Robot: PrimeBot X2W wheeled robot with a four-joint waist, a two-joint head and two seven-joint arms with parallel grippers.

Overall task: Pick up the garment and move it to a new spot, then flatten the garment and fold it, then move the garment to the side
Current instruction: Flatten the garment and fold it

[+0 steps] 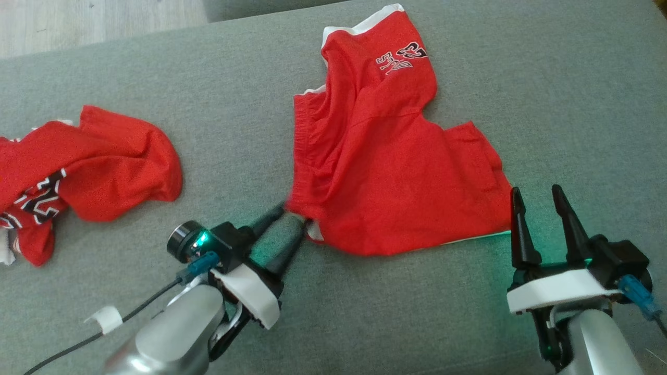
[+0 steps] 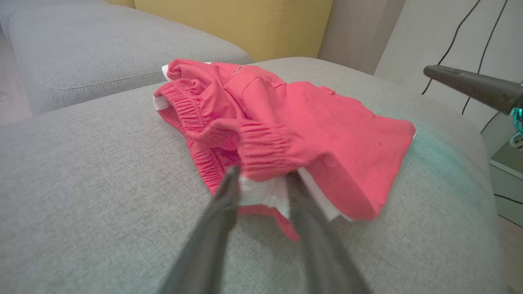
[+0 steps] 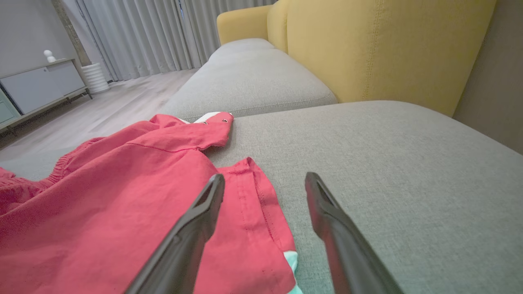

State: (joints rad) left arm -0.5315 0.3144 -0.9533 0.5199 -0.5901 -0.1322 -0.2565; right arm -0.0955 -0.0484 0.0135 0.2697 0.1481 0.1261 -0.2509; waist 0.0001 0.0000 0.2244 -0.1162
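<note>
Red shorts (image 1: 385, 172) lie rumpled mid sofa cushion (image 1: 573, 104); L gripper (image 1: 293, 214) jaws apart straddling the waistband corner (image 2: 261, 192), R gripper (image 1: 536, 189) open at the hem corner (image 3: 261, 204), prob. both placed to pinch + spread flat.

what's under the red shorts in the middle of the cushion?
Grey sofa cushion shows all round the red shorts, so they likely lie straight on it. A white lining peeks out at the near hem. Anything beneath the fabric is covered.
</note>
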